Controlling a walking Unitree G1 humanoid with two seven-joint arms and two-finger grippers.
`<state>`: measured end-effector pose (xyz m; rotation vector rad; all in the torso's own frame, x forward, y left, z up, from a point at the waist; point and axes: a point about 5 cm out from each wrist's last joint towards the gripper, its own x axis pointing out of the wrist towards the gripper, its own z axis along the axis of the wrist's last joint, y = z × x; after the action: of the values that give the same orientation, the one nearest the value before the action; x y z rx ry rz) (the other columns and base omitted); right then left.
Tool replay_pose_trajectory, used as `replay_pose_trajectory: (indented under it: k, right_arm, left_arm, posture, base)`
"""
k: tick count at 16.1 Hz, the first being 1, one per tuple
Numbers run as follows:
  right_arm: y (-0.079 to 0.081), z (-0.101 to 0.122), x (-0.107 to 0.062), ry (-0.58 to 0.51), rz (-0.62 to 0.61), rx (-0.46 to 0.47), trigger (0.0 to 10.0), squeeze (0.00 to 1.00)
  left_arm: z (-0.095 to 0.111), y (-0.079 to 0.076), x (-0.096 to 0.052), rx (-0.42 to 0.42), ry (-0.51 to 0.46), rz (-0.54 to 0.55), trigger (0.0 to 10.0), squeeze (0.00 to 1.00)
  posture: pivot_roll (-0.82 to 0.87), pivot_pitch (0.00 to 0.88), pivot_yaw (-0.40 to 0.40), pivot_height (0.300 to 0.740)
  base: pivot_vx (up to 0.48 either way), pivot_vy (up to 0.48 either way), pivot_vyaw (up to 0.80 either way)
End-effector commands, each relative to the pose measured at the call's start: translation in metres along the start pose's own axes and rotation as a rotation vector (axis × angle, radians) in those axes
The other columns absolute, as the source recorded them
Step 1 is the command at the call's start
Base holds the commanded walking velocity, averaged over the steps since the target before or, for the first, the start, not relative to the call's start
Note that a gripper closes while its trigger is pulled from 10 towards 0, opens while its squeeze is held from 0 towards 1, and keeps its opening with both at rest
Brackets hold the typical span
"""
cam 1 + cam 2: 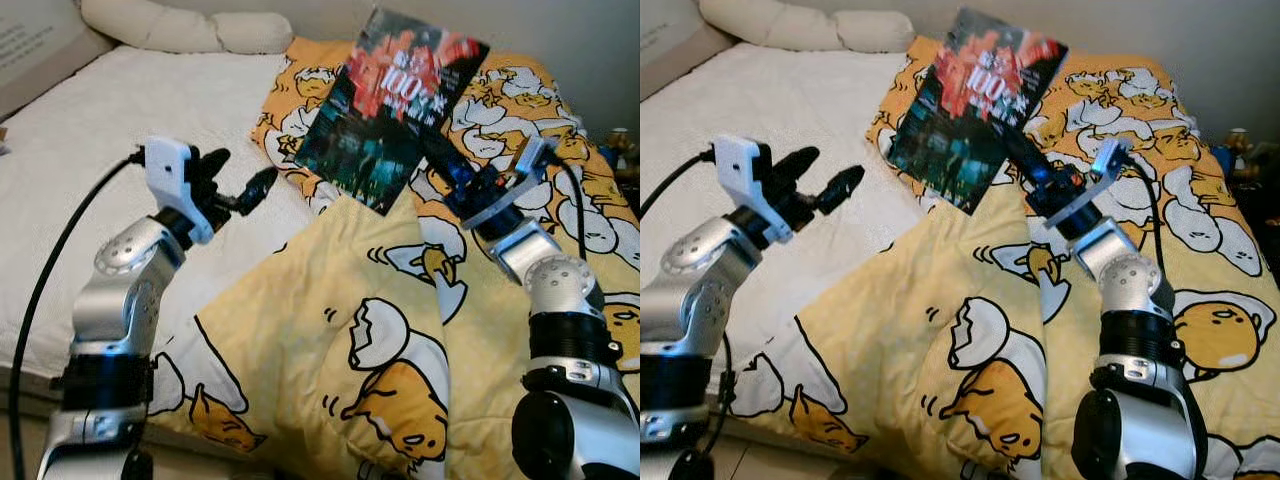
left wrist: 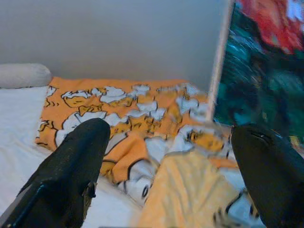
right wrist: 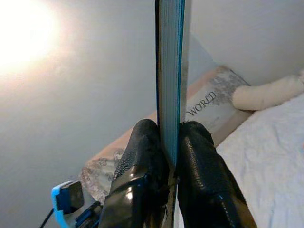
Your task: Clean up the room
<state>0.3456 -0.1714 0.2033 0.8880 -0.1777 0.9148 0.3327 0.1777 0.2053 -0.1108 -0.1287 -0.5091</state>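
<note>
On the white bed (image 1: 120, 150) a yellow blanket with cartoon egg prints (image 1: 380, 330) covers the right side, and a long white pillow (image 1: 180, 28) lies at the far edge. Above the blanket, the right gripper (image 3: 168, 145) holds a glossy book with a red and dark green cover (image 1: 390, 110) lifted up; its lower edge is clamped tight between both black fingers. To the left, the left gripper (image 1: 232, 183) hovers over the white sheet, fingers spread apart, near the book but not touching it.
</note>
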Motion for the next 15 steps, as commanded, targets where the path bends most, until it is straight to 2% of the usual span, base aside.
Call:
replay_pose_trajectory:
  k: [1,4,5,7,8,10,11,12,13,14,15]
  right_arm:
    - [0.010,0.005,0.003,-0.016,0.053,-0.016,0.0,0.00]
    - [0.016,0.002,0.000,0.015,0.093,-0.008,0.0,0.00]
    - [0.017,0.002,0.000,0.022,0.099,-0.007,0.0,0.00]
    - [0.025,-0.003,0.002,0.091,0.170,-0.006,0.0,0.00]
    - [0.027,-0.003,0.003,0.099,0.179,-0.005,0.0,0.00]
    - [0.029,-0.002,0.003,0.134,0.204,-0.002,0.0,0.00]
    - [0.030,-0.004,0.003,0.157,0.214,0.005,0.0,0.00]
    - [0.029,-0.007,0.003,0.180,0.210,0.014,0.0,0.00]
    - [0.028,-0.009,0.003,0.199,0.207,0.022,0.0,0.00]
    - [0.029,-0.009,0.004,0.209,0.219,0.024,0.0,0.00]
    - [0.030,-0.008,0.006,0.205,0.228,0.026,0.0,0.00]
  left_arm:
    - [0.014,0.004,0.005,-0.026,-0.067,0.006,10.0,1.00]
    - [0.032,0.011,0.020,-0.144,-0.108,-0.067,10.0,1.00]
    - [0.033,0.010,0.021,-0.158,-0.107,-0.091,10.0,1.00]
    - [0.022,0.009,0.029,-0.141,-0.023,-0.189,10.0,1.00]
    - [0.020,0.005,0.030,-0.161,-0.018,-0.226,10.0,1.00]
    - [0.018,-0.013,0.031,-0.254,-0.031,-0.395,10.0,1.00]
    - [0.019,-0.020,0.029,-0.306,-0.053,-0.464,10.0,0.90]
    - [0.021,-0.023,0.027,-0.343,-0.078,-0.511,10.0,0.73]
    - [0.023,-0.024,0.022,-0.397,-0.107,-0.545,10.0,0.15]
    - [0.024,-0.024,0.018,-0.436,-0.122,-0.552,10.0,0.04]
    - [0.021,-0.024,0.014,-0.444,-0.115,-0.551,10.0,0.02]
  posture:
    - [0.04,0.000,0.028,0.740]
    - [0.06,0.000,0.028,0.740]
    - [0.06,0.000,0.028,0.740]
    - [0.04,0.000,0.046,0.740]
    - [0.04,0.000,0.051,0.740]
    - [0.06,0.000,0.030,0.740]
    - [0.06,0.000,0.030,0.740]
    - [0.07,0.000,0.011,0.740]
    - [0.08,0.000,0.006,0.740]
    - [0.08,0.000,0.002,0.740]
    - [0.09,0.000,-0.005,0.740]
  base:
    - [0.000,0.000,0.00]
    - [0.000,0.000,0.00]
    - [0.000,0.000,0.00]
    - [0.000,0.000,0.00]
    - [0.000,0.000,0.00]
    - [0.000,0.000,0.00]
    - [0.000,0.000,0.00]
    - [0.000,0.000,0.00]
    - [0.000,0.000,0.00]
    - [0.000,0.000,0.00]
    - [0.000,0.000,0.00]
